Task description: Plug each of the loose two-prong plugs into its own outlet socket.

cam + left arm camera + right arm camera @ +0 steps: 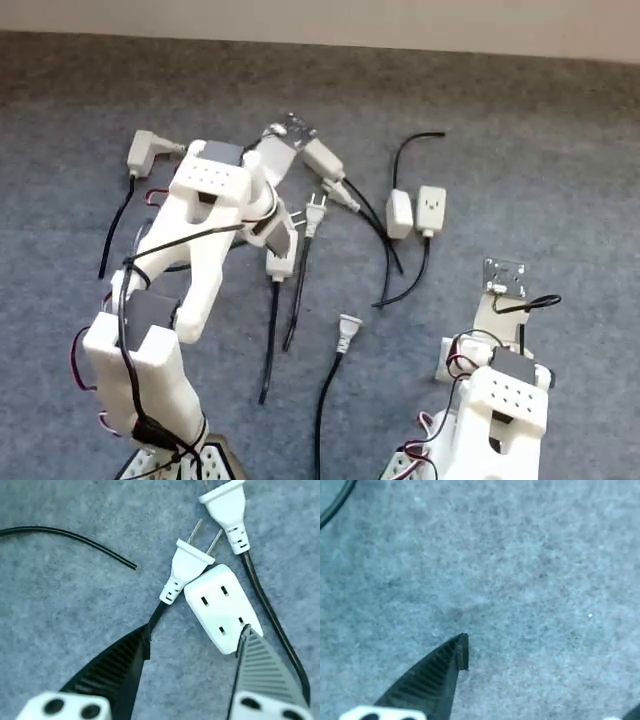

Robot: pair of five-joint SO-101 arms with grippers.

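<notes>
L gripper [195, 635]: part open, gripping nothing. Jaws straddle plug A's cord and the outlet socket. One tip sits over the socket's corner; contact or not, can't tell.
R gripper [547, 682]: open, jaws well apart, empty, over bare carpet [520, 555].
Plug A [187, 565]: flat on carpet, body touching the socket's edge. Both prongs bare and pointing away from the slots. Not inserted.
Outlet socket [220, 605]: white block, face up, visible slots empty.
Plug B [227, 505]: near plug A, its cord running past the socket's side. Prong end too cut off to judge.
Plug C [347, 328]: alone on carpet between the two arms, cord trailing to the near edge. Unplugged.
Angled plug [143, 150]: far side, beside the L arm, loose.
Socket pair [432, 208]: two white blocks side by side, well apart from the R gripper. One shows empty slots.
Done (est.): nil. No plug seated anywhere legible.
Left (est.): all pairings, i.e. each loose plug to its own socket.
Step in hand (est.): L arm placed to grasp plug A or the socket; R arm idle.
</notes>
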